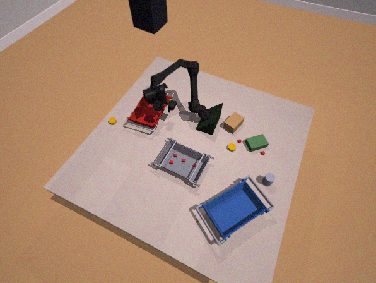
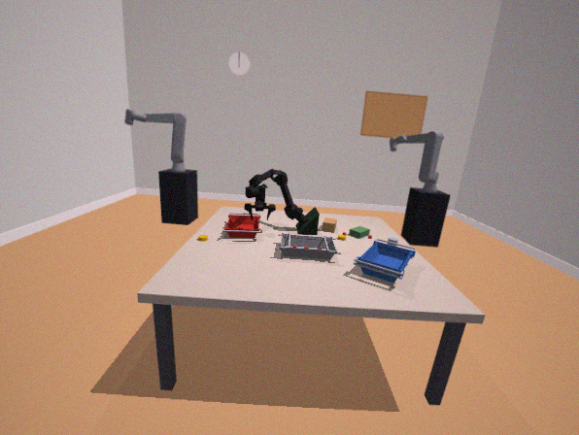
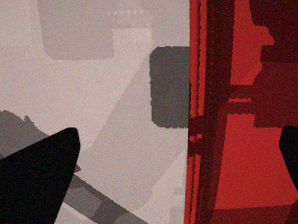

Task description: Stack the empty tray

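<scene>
Red tray [image 1: 143, 114] beneath open end effector [image 1: 166, 105]

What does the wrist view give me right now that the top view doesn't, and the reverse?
Wrist only: a close look at the red tray's side wall running beside bare table, with dark fingers at lower left and the right edge.

Top only: the grey tray with red blocks inside and both bars swung in, the blue tray, and the whole arm.

Both: the open, empty gripper over the red tray's edge.

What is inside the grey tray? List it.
Four small red blocks lie on the floor of the grey tray. Both wire bars cross its top, hiding little.
</scene>
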